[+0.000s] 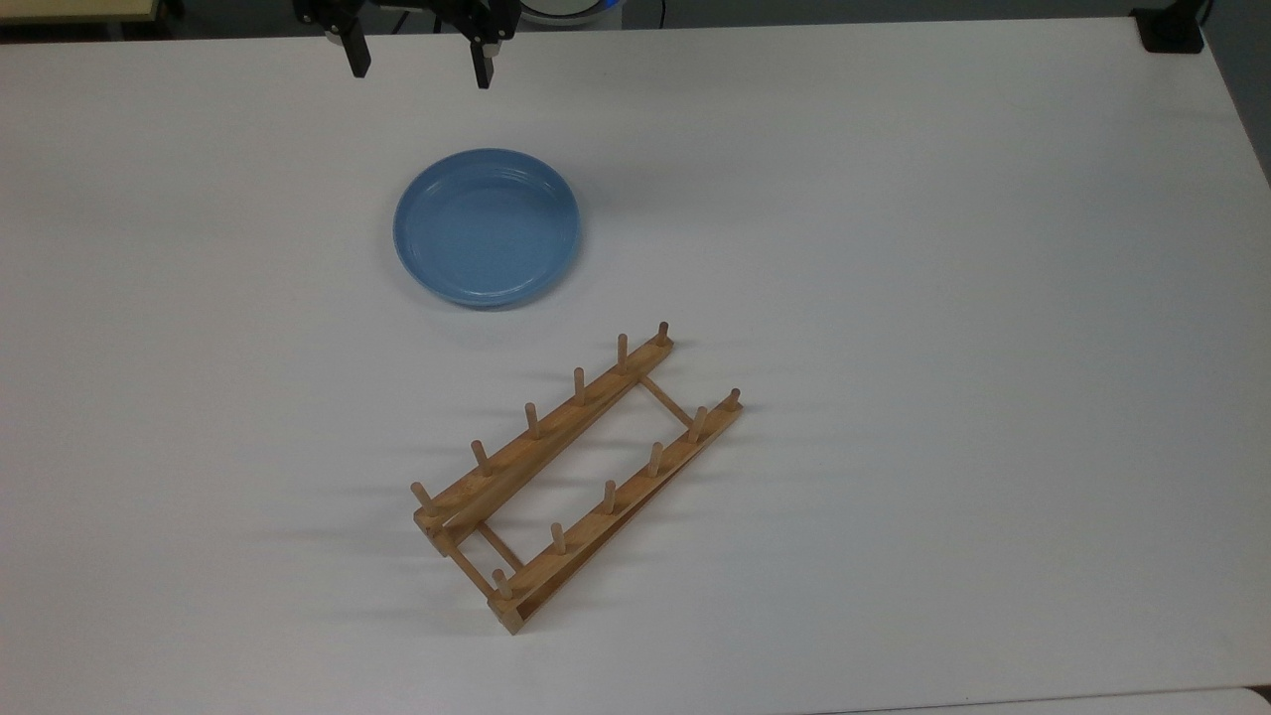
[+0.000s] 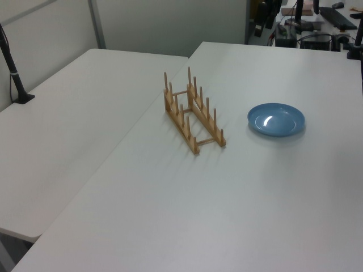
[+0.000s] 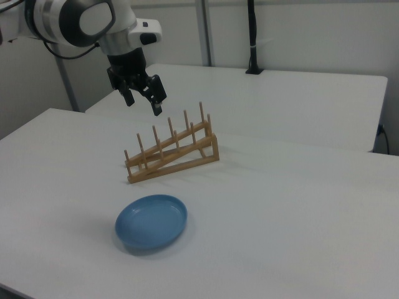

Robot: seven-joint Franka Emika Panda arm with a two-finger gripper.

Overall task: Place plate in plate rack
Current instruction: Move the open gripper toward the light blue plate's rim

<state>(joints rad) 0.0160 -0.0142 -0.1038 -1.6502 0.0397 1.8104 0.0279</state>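
The light-blue plate [image 1: 487,226] lies flat on the white table [image 1: 894,298], also seen as the plate [image 2: 276,119] and the plate [image 3: 151,222]. The wooden plate rack [image 1: 576,472] stands nearer the top view's bottom, slanted, with upright pegs and nothing in it; it shows too as the plate rack [image 2: 193,113] and the plate rack [image 3: 171,152]. My gripper [image 1: 420,65] hangs open at the top view's upper edge, well above the table and beyond the plate, holding nothing. In the right view the gripper [image 3: 144,101] hovers high, left of the rack.
A second white table [image 2: 74,130] adjoins at the left view's left. A black post base [image 1: 1172,30] sits at the top view's upper right corner. A black pole [image 3: 252,37] stands on the far table. Desk clutter [image 2: 317,22] lies beyond the table.
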